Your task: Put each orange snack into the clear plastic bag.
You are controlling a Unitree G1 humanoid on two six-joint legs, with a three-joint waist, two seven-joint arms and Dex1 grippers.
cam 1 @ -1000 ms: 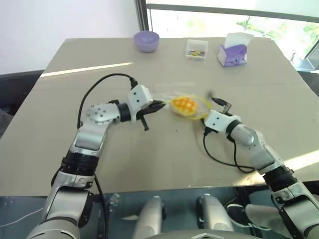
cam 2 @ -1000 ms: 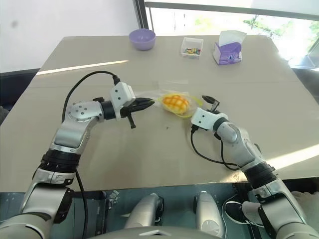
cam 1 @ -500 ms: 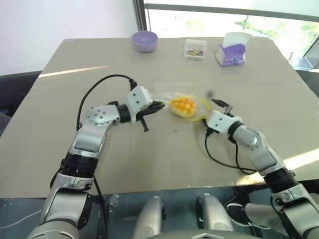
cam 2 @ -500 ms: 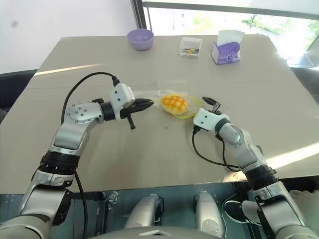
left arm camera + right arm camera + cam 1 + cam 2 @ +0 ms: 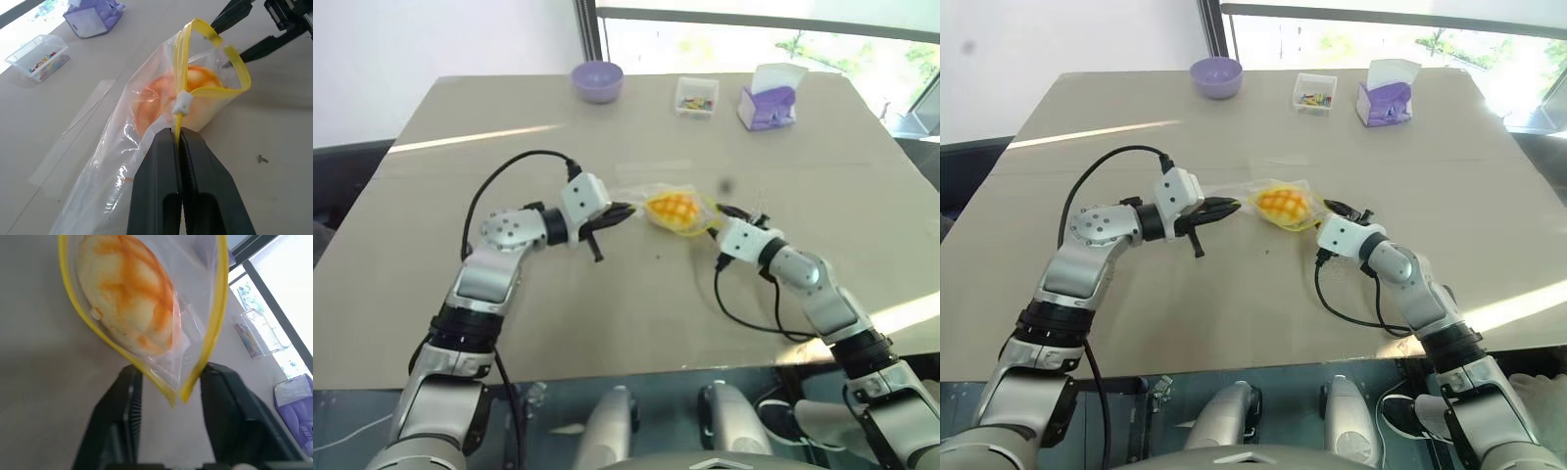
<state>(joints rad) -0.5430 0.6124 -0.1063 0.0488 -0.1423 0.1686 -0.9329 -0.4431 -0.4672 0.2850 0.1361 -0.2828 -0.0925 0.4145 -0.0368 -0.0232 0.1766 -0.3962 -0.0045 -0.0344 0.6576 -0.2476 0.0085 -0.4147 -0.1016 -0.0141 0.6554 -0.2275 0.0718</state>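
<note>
A: Head cam first. What's on the table [image 5: 460, 323]?

B: Clear plastic bag [image 5: 651, 201] near the middle, w/ the orange snack [image 5: 673, 207] inside it. Left gripper [image 5: 625, 209] is clamped on the bag's left end; right gripper [image 5: 713, 217] sits at the yellow-strip end. Far edge: purple bowl [image 5: 598, 78], small clear box [image 5: 697, 96], purple tissue box [image 5: 769, 100].

A: Left wrist cam?

B: Fingers [image 5: 159, 171] pressed together, pinching the yellow seal strip [image 5: 182, 73] just below its white slider [image 5: 183, 102]. Mouth beyond gapes open, snack showing through the plastic.

A: Right wrist cam?

B: Both fingers [image 5: 122, 406] straddle the corner of the yellow strip, partly apart, gap on each side. Not gripping it, as far as I can see. Snack lies in the bag just past them.
</note>
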